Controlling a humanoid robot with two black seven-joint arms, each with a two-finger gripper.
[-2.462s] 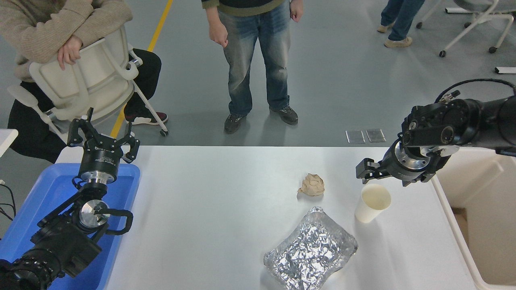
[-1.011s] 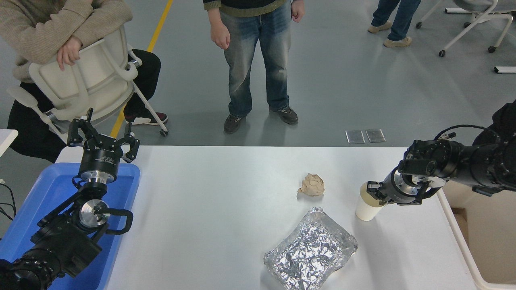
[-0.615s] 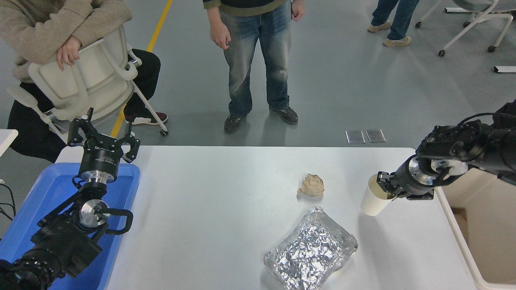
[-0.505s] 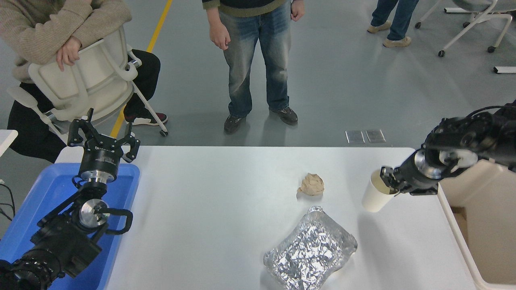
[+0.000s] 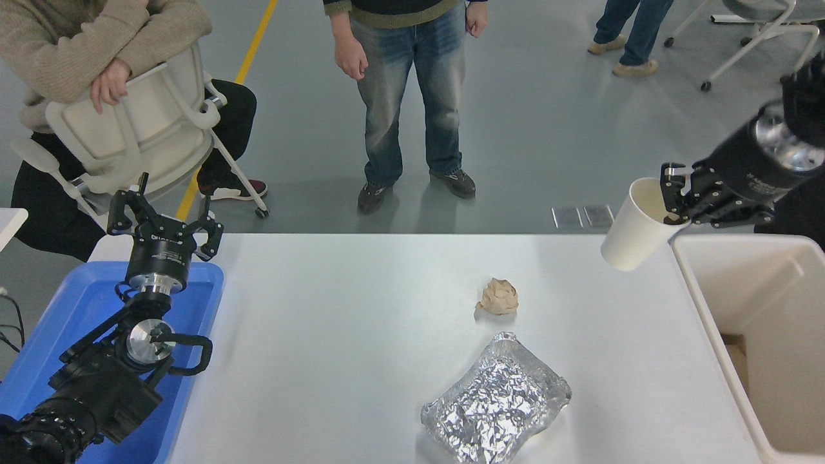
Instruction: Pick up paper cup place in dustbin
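Carrying the plain cream-white tapered paper cup (image 5: 635, 224) across now, and the right pincer (image 5: 673, 200) has it clamped by the rim, one finger inside the mouth, the cup tilted with its base hanging down to the left. It hangs in the air over the far right corner of the white worktop (image 5: 361, 335), just left of the large rectangular off-white plastic dustbin (image 5: 712, 309). To do this well, I'd say sweep further right until the whole cup is past the bin's thick rim, keep it high enough for the dangling base to clear that rim, and only then let go; a rim pinch is thin, so no jerks.

Half a second back the cup was low, barely off the worktop and nearer; now it is up high and farther right. The crumpled tan paper ball (image 5: 498, 297) and the crinkled silver foil tray (image 5: 496, 399) have not budged. Left pincer (image 5: 165, 222) parked with fingers apart over the blue plastic tray (image 5: 58, 322), near left.
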